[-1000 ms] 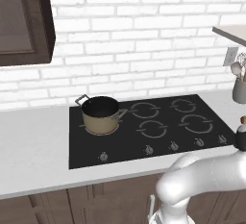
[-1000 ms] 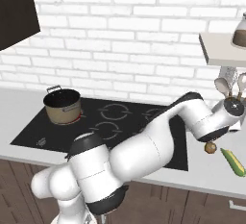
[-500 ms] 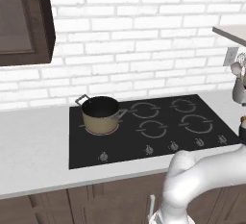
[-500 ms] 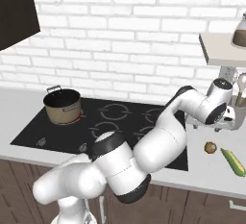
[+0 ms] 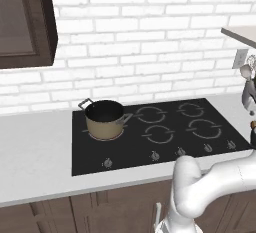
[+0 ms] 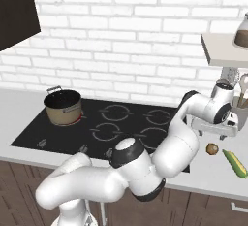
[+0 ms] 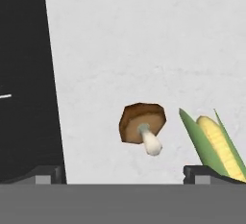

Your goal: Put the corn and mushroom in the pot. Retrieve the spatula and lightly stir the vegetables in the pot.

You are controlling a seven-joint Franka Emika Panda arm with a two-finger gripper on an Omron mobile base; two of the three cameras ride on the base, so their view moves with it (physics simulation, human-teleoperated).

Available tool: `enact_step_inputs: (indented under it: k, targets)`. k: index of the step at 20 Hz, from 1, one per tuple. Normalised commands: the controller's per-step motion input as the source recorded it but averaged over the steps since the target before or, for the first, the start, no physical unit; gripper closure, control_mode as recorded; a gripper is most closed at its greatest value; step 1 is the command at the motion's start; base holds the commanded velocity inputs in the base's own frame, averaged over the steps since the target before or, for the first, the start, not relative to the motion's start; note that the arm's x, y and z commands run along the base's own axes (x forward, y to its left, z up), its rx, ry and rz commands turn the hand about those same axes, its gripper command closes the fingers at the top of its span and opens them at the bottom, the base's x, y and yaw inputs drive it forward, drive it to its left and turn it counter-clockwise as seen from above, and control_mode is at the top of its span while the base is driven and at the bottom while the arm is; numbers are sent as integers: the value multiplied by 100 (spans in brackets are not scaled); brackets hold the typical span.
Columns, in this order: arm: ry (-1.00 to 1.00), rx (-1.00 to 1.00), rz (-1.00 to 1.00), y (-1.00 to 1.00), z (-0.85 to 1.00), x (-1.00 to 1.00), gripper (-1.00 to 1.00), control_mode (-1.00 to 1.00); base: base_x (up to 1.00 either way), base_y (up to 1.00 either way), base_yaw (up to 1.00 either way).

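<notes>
The tan-gold pot (image 5: 105,120) (image 6: 63,106) stands on the cooktop's back left burner, dark inside. A brown mushroom (image 6: 211,148) (image 7: 141,124) lies on the white counter to the right of the cooktop. The pale green and yellow corn (image 6: 235,163) (image 7: 216,143) lies just to the right of the mushroom, nearer the counter's front edge. My gripper (image 6: 213,134) (image 7: 125,175) hangs open above the counter, a little behind the mushroom, holding nothing. Its two fingertips (image 7: 46,174) stand wide apart, and the mushroom lies ahead of the gap between them.
The black cooktop (image 5: 160,147) (image 7: 24,74) (image 6: 101,137) fills the counter's middle, with knobs along its front. A grey utensil cup (image 5: 248,96) (image 6: 240,104) with several utensils stands at the back right, under a wall shelf (image 6: 223,48) that carries a jar.
The arm has folded back and its elbow has swung right. The hand has shifted slightly left over the counter. The mushroom, corn and pot have not moved.
</notes>
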Motion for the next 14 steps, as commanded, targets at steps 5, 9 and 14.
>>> enact_step_inputs:
  k: [5, 9, 14]
  targets:
    - [8, 0, -4, -24, -33, 0, -100, -100, 0, 0, 0]
    - [0, 0, 0, -23, -28, 13, -100, -100, 0, 0, 0]
    - [1, 0, 0, -15, -33, 24, -100, -100, 0, 0, 0]
